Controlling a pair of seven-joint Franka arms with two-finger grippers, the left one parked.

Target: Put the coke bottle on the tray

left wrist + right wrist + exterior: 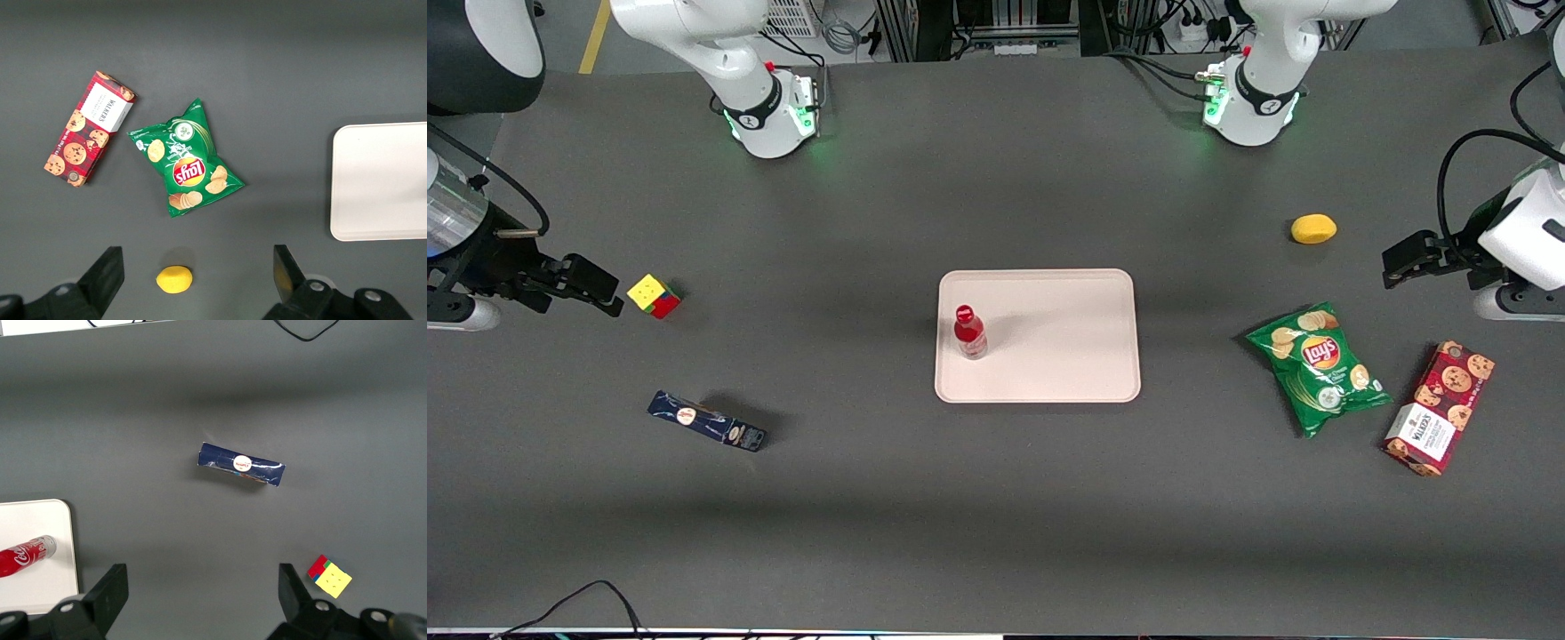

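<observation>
The small red coke bottle [969, 332] stands upright on the pale pink tray [1067, 356], near the tray's edge that faces the working arm; the wrist camera also catches the bottle [23, 555] and a corner of the tray [47, 587]. My gripper [596, 289] hangs at the working arm's end of the table, well away from the tray and close beside the colour cube [653, 295]. Its fingers [110, 587] are spread wide, so the gripper [200, 583] is open and holds nothing.
A dark blue oblong box [707, 421] lies nearer the front camera than the cube. Toward the parked arm's end lie a yellow lemon [1313, 228], a green chips bag [1319, 366] and a red cookie box [1440, 407].
</observation>
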